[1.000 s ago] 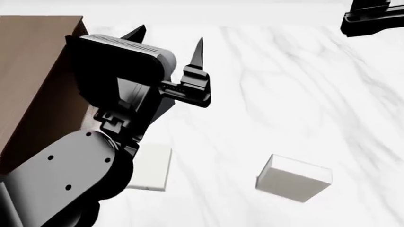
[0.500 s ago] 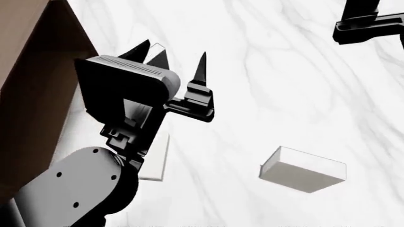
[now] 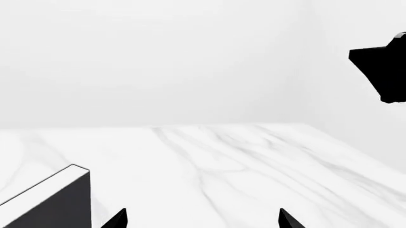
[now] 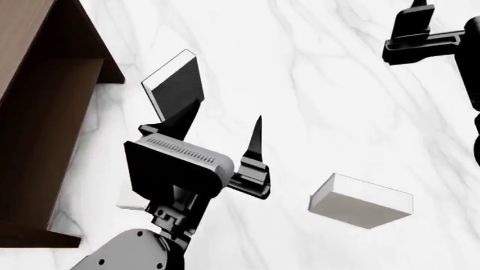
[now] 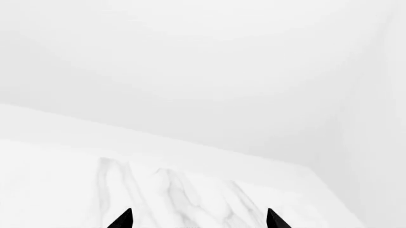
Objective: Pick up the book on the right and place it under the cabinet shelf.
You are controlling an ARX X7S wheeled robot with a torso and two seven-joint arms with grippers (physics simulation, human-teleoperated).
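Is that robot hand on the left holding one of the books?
No: in the head view the left gripper is open and empty, above the marble table, apart from the white book.

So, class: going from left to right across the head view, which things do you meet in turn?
cabinet shelf → dark upright book → left gripper → white book → right gripper

White grey-veined marble table (image 4: pixel 338 84), dark brown cabinet shelf (image 4: pixel 37 112), pale grey book (image 4: pixel 360 201).
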